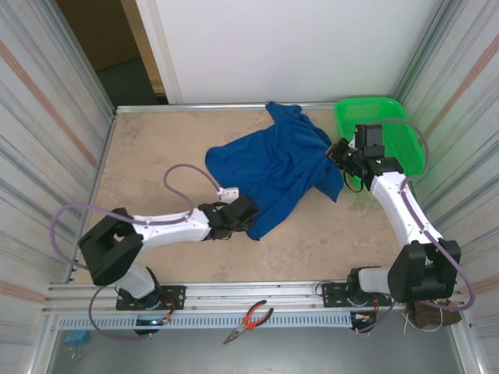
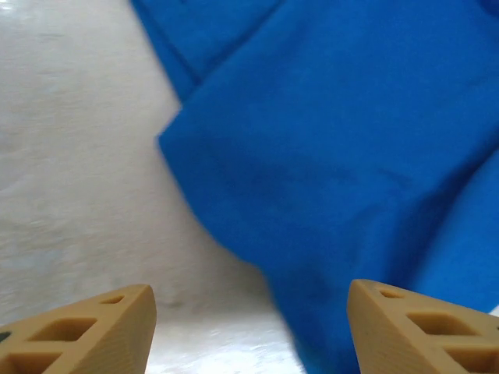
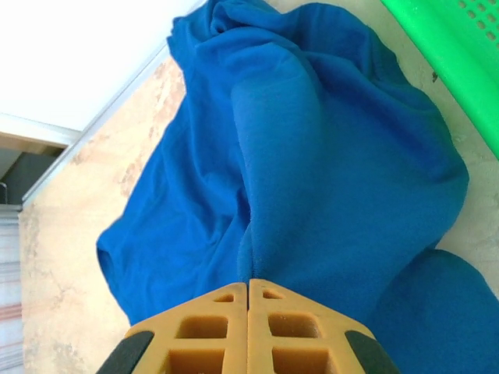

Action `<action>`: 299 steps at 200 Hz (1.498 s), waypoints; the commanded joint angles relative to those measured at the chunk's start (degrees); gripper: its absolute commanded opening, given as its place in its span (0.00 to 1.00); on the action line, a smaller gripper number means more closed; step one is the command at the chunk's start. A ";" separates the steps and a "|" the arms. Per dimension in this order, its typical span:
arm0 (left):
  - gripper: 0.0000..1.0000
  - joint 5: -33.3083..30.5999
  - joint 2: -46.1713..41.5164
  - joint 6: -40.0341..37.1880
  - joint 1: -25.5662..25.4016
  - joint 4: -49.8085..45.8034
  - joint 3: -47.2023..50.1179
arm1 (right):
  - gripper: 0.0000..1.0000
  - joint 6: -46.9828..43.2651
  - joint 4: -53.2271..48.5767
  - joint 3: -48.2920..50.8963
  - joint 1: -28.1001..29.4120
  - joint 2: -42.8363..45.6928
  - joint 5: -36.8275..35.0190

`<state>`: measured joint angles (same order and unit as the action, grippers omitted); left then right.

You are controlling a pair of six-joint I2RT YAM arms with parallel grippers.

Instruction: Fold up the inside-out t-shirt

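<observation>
The inside-out t-shirt (image 1: 281, 167) is plain royal blue and lies crumpled on the table, from the middle toward the back right. My left gripper (image 1: 248, 222) sits low at the shirt's near corner. Its tan fingers (image 2: 86, 331) stand partly open, and the edge of the t-shirt (image 2: 335, 156) runs between them, closer to the right finger. My right gripper (image 1: 337, 152) is at the shirt's right edge beside the basket. In the right wrist view the right gripper (image 3: 249, 282) is shut, with a raised ridge of the t-shirt (image 3: 312, 156) pinched at its tips.
A green mesh basket (image 1: 390, 117) stands at the back right corner, and its rim (image 3: 452, 47) is close to the right gripper. Striped sheets hang on the left and right of the table, and a white panel stands at the back. Red-handled pliers (image 1: 249, 319) lie on the front rail. Bare tabletop (image 1: 156, 148) spreads to the left.
</observation>
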<state>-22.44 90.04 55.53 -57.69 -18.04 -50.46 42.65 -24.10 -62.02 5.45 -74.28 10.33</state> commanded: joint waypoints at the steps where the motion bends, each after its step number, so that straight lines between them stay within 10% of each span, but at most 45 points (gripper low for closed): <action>1: 0.66 -0.96 2.35 3.93 -0.69 1.27 -2.82 | 0.00 -1.11 -0.51 0.24 0.61 1.17 -0.74; 69: 0.60 1.16 6.41 12.73 -1.91 -0.21 -1.77 | 0.00 -1.09 -0.86 -0.98 1.12 0.61 -1.27; 84: 0.42 0.96 6.90 12.45 -1.49 0.47 -1.68 | 0.00 -1.14 -0.78 -1.47 1.19 0.31 -1.27; 100: 0.01 -0.87 6.16 10.62 -0.16 -0.62 -2.40 | 0.00 -1.35 -0.84 -2.94 1.01 -0.03 -1.62; 137: 0.00 -4.28 -5.15 -8.41 6.48 -0.44 -4.53 | 0.00 -1.78 -1.70 -9.56 -1.48 -0.95 -0.37; 160: 0.00 4.10 -15.35 -22.49 15.36 3.46 -5.54 | 0.00 -1.98 -1.95 -13.44 -3.24 -1.24 1.04; 210: 0.00 49.78 -21.66 -36.21 40.15 6.12 -15.25 | 0.00 -2.14 -1.75 -14.43 -3.32 -0.75 1.95; 241: 0.00 55.60 -21.75 -39.43 43.25 10.74 -18.91 | 0.00 -2.09 -0.56 -12.18 -1.17 -0.22 2.03; 269: 0.00 70.71 -18.74 -24.62 52.22 33.09 -17.03 | 0.00 -2.71 -1.10 -11.81 0.50 -0.02 0.87; 299: 0.00 55.78 -12.81 -34.58 54.25 3.99 -29.48 | 0.00 -3.47 -1.87 -11.59 0.63 0.70 -0.13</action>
<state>36.97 73.73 25.54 -4.10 -1.26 -71.94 41.32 -26.09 -74.32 6.02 -75.61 11.62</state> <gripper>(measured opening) 0.046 0.042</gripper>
